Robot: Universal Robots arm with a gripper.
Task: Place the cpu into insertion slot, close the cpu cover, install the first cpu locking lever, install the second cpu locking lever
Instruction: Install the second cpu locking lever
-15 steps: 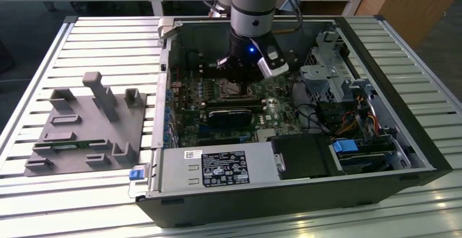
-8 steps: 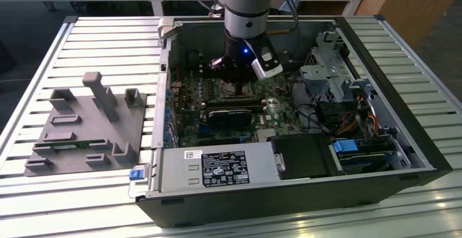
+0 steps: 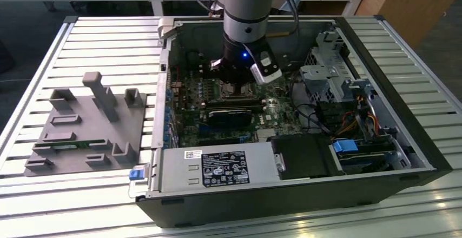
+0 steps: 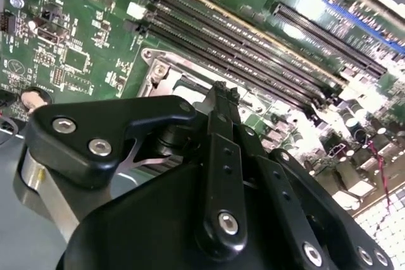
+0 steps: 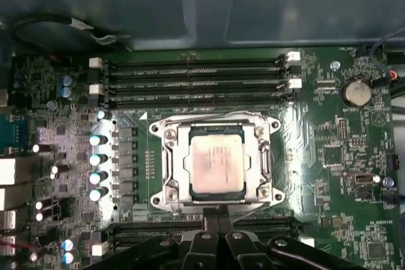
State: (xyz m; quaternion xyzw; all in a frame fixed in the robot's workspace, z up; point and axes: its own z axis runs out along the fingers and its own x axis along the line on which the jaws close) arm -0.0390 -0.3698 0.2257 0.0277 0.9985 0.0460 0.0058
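Note:
In the first wrist view the cpu [image 5: 217, 167], a pale square chip, lies flat in the insertion slot [image 5: 215, 120] on the green motherboard. The silvery cpu cover [image 5: 174, 178] lies down around the chip, framing its face. My gripper [image 5: 218, 214] hangs at the edge of the socket, its two black fingers pressed together with nothing between them. In the second wrist view the gripper [image 4: 223, 93] points at the socket's metal frame [image 4: 166, 71]. In the exterior view the gripper [image 3: 232, 81] stands straight over the socket inside the open computer case [image 3: 426, 157].
Black memory slots [image 5: 196, 80] run along one side of the socket, and a row of capacitors [image 5: 98, 156] along another. A power supply [image 3: 216, 167], drive cage [image 3: 339, 75] and cables crowd the case. A grey fixture [image 3: 86, 124] sits on the slatted table at the exterior view's left.

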